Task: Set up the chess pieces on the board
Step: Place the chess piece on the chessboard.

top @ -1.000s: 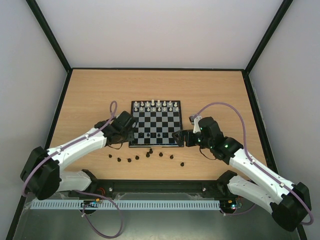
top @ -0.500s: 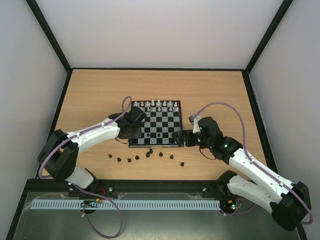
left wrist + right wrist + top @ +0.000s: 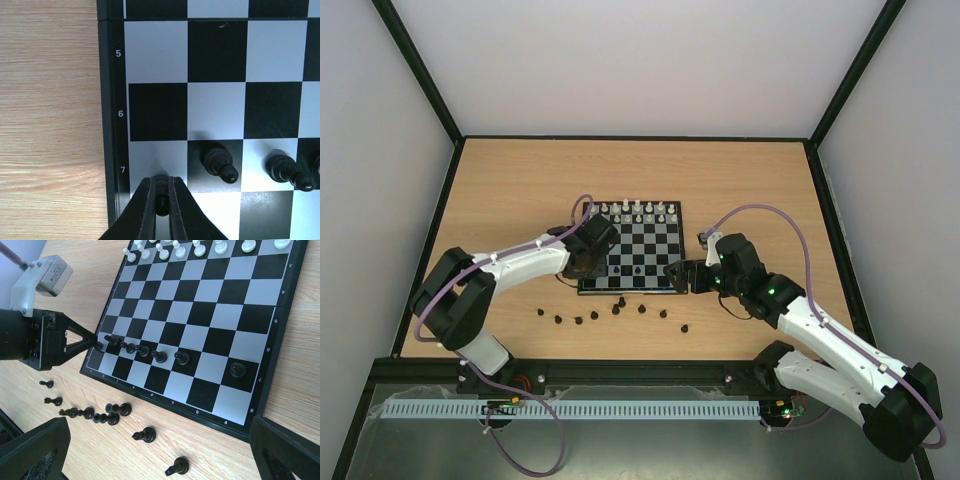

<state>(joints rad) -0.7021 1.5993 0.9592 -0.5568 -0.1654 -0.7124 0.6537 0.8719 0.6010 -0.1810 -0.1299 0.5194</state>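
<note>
One black pawn (image 3: 161, 202) was clamped in L gripper (image 3: 161, 183) at board's (image 3: 113, 100) left edge; R gripper (image 3: 682, 276) jaws wide apart nr board's right edge.

The fingers (image 3: 144, 207) of the left gripper (image 3: 161, 180) hide most of a black piece (image 3: 161, 197) near the board (image 3: 111, 100)'s near left corner.

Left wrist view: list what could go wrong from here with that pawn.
1. The left claw pinches a black pawn close to the edge of the board; released there, it may land off-square or topple.
2. The neighbouring pawn stands one square over; an opening claw could knock it.
</note>
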